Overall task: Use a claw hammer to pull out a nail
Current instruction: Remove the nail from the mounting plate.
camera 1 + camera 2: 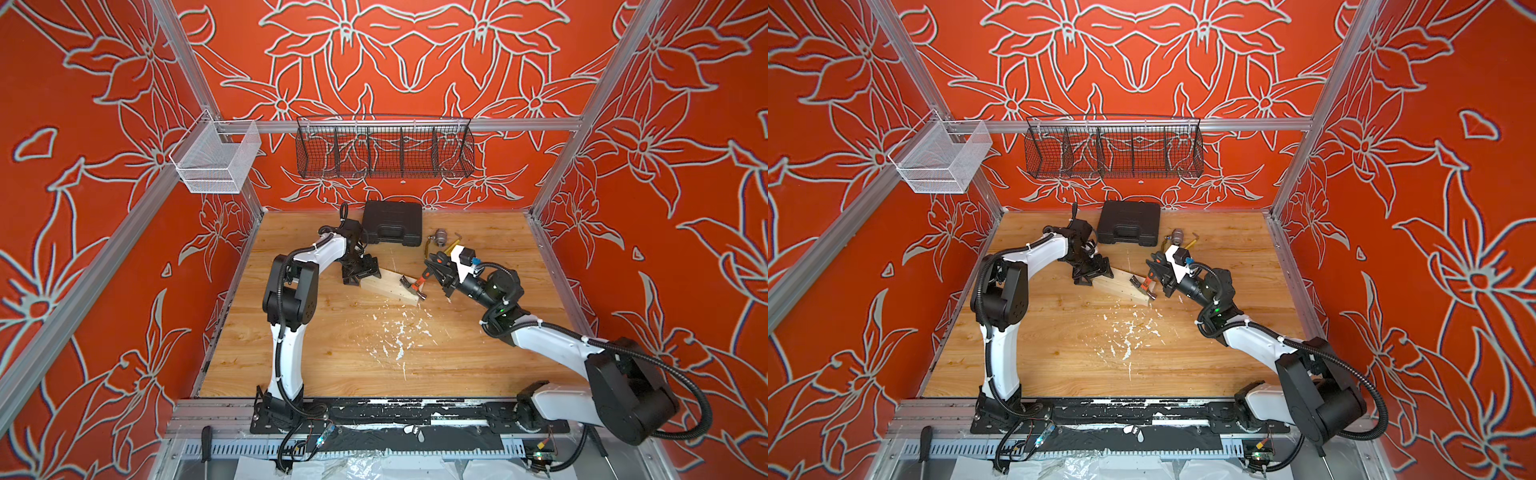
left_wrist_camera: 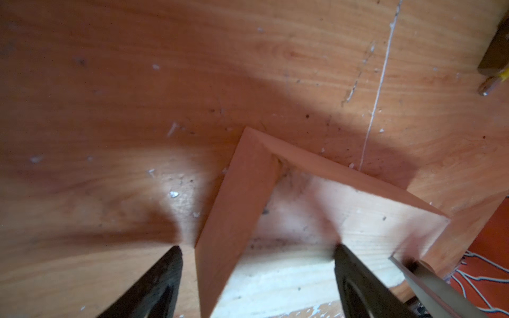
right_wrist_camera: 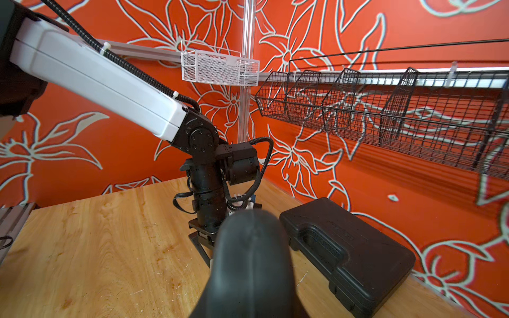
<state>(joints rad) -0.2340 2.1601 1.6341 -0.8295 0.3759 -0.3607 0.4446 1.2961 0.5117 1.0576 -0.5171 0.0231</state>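
A pale wooden block lies aslant mid-table. The claw hammer has its steel head on the block's right end, and its orange shaft slopes up to my right gripper, which is shut on the handle. In the right wrist view the handle's black rubber end hides the jaws. My left gripper stands open astride the block's left corner; one of its fingers is beside the block and the other is over its top. The nail is too small to make out.
A black tool case lies at the back, with a metal fitting and a yellow tool to its right. White chips litter the table's front half. Wire baskets hang on the walls. A screwdriver lies on the front rail.
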